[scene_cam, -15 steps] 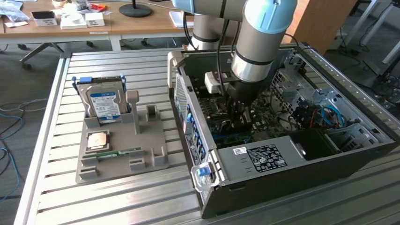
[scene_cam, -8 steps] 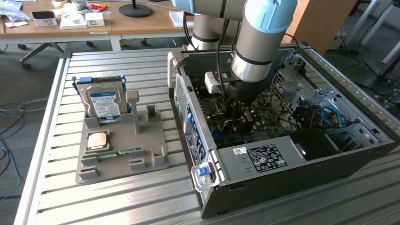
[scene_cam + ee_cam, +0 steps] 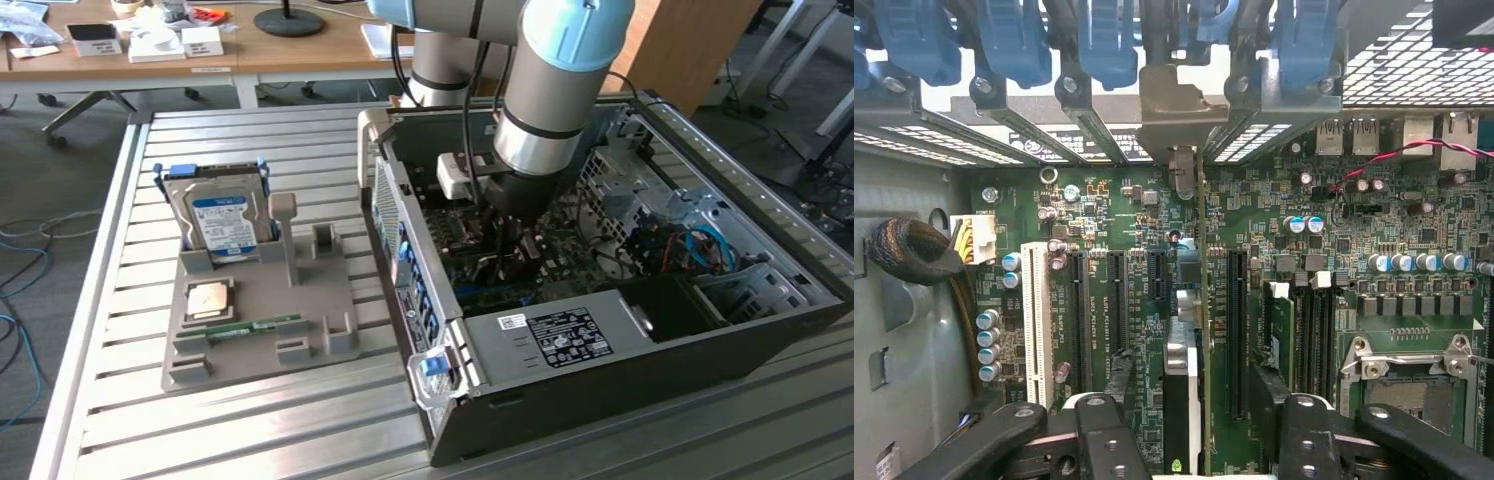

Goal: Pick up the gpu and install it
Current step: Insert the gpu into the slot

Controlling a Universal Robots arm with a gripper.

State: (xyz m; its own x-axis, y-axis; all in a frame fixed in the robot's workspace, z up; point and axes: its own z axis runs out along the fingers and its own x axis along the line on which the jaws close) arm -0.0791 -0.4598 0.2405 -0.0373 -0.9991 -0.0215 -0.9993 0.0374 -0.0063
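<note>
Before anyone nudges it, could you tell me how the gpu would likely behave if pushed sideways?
The gpu stands on edge on the motherboard, apparently slotted, so it would probably resist rather than tip. It looks thin, likely stiff but fragile: a sideways push may strain it.

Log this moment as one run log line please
gripper: open, inside computer case | gpu: edge-on between the fingers, standing in motherboard slot | tray: holds hard drive
</note>
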